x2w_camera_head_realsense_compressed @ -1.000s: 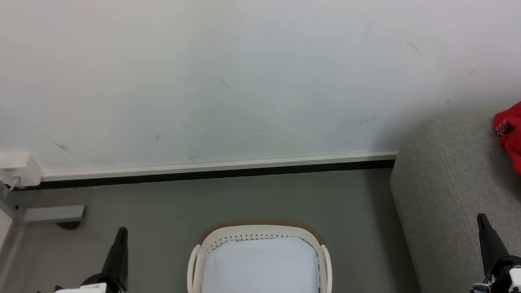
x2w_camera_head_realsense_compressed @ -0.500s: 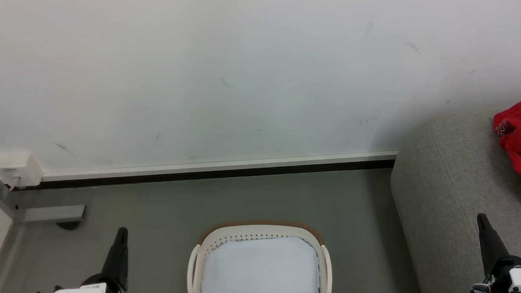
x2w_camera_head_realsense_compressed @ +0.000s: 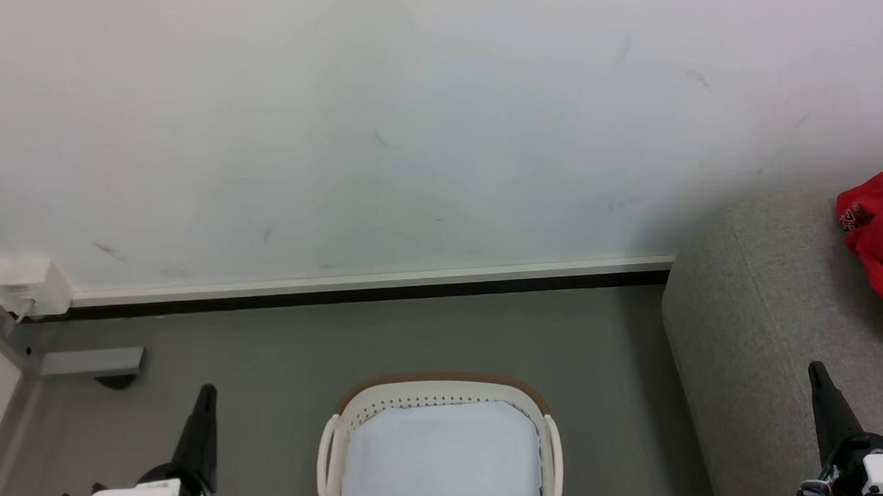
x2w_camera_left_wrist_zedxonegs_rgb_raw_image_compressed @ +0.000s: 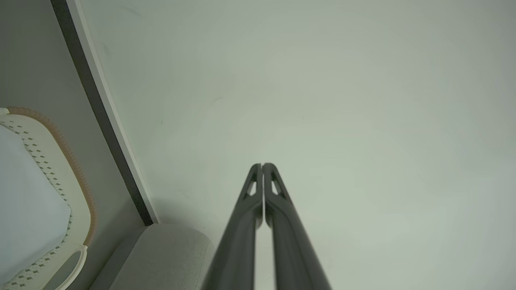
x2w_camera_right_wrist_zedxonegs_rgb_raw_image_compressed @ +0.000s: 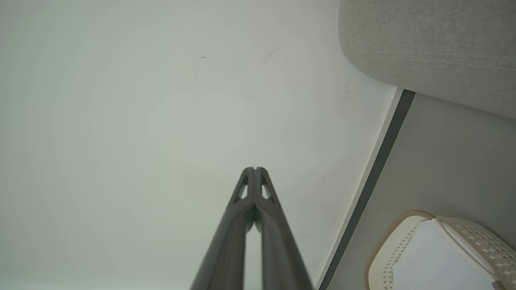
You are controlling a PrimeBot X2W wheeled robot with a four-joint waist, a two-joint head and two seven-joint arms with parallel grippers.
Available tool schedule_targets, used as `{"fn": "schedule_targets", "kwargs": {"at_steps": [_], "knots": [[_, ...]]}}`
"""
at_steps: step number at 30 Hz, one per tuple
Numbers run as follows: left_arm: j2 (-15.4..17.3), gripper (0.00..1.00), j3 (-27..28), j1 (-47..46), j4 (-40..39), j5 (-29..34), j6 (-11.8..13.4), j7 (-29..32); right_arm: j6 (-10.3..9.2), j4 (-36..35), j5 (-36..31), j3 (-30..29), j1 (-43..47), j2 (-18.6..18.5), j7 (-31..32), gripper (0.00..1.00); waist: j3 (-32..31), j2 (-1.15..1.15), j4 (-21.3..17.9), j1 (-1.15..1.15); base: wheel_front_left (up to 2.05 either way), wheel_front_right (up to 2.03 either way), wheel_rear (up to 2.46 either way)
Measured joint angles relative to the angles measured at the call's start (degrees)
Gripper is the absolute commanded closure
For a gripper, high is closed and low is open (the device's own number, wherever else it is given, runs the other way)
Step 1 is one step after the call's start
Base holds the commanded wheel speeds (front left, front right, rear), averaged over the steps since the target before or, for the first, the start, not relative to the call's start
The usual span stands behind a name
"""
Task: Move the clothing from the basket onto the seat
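Observation:
The red jersey (x2w_camera_head_realsense_compressed: 882, 254) lies crumpled on the grey sofa (x2w_camera_head_realsense_compressed: 768, 339) at the right edge of the head view, cut off by the frame. On the floor at bottom centre stands the cream basket (x2w_camera_head_realsense_compressed: 438, 392) with its brown rim, holding a flat white pad (x2w_camera_head_realsense_compressed: 440, 457). My left gripper (x2w_camera_head_realsense_compressed: 206, 392) rests at the lower left, shut and holding nothing, its fingertips (x2w_camera_left_wrist_zedxonegs_rgb_raw_image_compressed: 262, 166) pressed together before the wall. My right gripper (x2w_camera_head_realsense_compressed: 815, 368) sits at the lower right over the sofa's front, also shut and holding nothing (x2w_camera_right_wrist_zedxonegs_rgb_raw_image_compressed: 254, 169). The basket (x2w_camera_left_wrist_zedxonegs_rgb_raw_image_compressed: 60, 161) (x2w_camera_right_wrist_zedxonegs_rgb_raw_image_compressed: 399, 225) and sofa (x2w_camera_left_wrist_zedxonegs_rgb_raw_image_compressed: 169, 257) (x2w_camera_right_wrist_zedxonegs_rgb_raw_image_compressed: 435, 44) appear in both wrist views.
A pale wall (x2w_camera_head_realsense_compressed: 408, 132) with a white and black skirting board (x2w_camera_head_realsense_compressed: 369, 286) runs behind the basket. A white socket box (x2w_camera_head_realsense_compressed: 28, 286) and a grey metal foot (x2w_camera_head_realsense_compressed: 89, 361) sit at the far left. Grey floor (x2w_camera_head_realsense_compressed: 430, 336) surrounds the basket.

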Motion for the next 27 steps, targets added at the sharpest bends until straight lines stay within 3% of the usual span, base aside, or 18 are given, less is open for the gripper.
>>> {"fn": "schedule_targets", "kwargs": {"at_steps": [27], "knots": [[0.00, 1.00, 0.00, 0.00, -0.01, 0.00, 0.00, 0.00, 0.00, 0.00, 0.00, 0.00, 0.00, -0.01, 0.00, 1.00, 0.00, 0.00, 0.00, 0.00, 0.00, 0.00, 0.00]]}}
